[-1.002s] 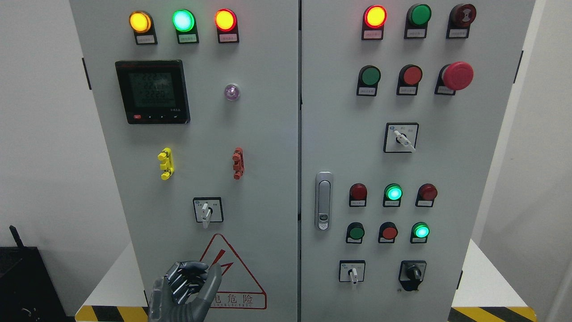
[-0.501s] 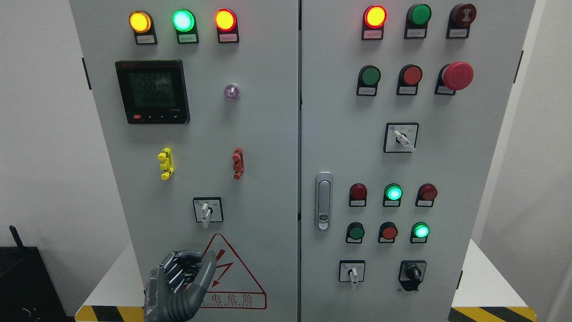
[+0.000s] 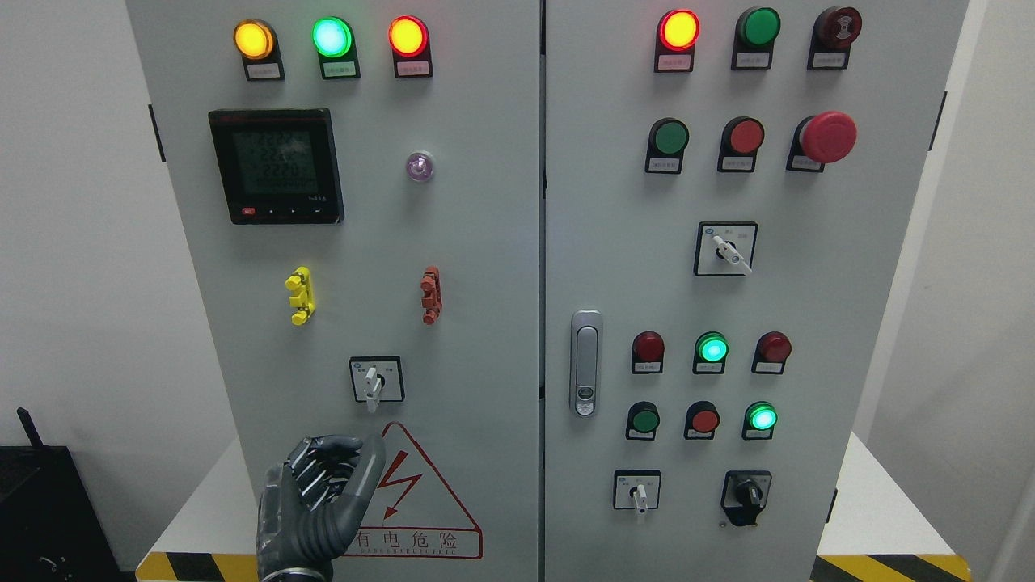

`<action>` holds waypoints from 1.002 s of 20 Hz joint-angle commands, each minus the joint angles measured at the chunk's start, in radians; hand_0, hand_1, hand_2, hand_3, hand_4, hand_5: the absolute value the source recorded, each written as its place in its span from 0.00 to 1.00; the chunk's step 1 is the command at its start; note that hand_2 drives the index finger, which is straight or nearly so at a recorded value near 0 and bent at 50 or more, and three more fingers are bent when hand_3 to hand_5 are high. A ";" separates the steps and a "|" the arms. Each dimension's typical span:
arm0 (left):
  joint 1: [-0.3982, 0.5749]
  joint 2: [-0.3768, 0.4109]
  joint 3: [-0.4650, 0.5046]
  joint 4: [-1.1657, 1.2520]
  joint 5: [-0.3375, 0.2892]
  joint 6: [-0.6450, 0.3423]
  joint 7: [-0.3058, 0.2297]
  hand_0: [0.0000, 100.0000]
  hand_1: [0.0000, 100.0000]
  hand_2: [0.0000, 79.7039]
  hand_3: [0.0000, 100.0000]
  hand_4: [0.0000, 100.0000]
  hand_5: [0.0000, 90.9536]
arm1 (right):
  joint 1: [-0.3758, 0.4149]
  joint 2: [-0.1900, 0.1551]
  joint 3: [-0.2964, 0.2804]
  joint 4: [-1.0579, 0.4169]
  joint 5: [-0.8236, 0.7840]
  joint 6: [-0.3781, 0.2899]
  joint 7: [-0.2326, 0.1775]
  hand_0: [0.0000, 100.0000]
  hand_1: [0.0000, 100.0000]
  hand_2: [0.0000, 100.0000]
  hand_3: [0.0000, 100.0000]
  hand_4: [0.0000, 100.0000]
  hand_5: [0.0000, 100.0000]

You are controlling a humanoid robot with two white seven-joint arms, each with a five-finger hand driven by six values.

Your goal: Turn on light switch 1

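A grey two-door electrical cabinet fills the head view. On its left door, a small rotary switch with a white handle pointing down sits above a red warning triangle. My left hand, dark grey, rises from the bottom edge just below and left of that switch, a short gap under it. Its fingers are curled and the thumb sticks up, holding nothing. The right arm does not show.
The right door carries more rotary switches, a black knob, a door handle, coloured lamps, push buttons and a red mushroom button. A meter is on the left door. A black box stands at lower left.
My left hand has risen and drifted slightly left, closing in on the white-handled switch from below. The switch handle has not turned.
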State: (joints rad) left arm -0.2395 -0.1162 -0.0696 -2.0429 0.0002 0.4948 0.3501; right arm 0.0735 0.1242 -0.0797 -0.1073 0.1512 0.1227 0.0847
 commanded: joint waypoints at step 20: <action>-0.080 -0.006 0.034 0.033 -0.049 0.045 -0.002 0.26 0.74 0.66 0.68 0.72 0.63 | 0.000 0.000 0.000 0.000 0.001 0.000 0.000 0.30 0.00 0.00 0.00 0.00 0.00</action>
State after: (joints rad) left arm -0.3037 -0.1221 -0.0264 -2.0242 -0.0424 0.5253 0.3492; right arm 0.0736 0.1243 -0.0798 -0.1074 0.1513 0.1227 0.0847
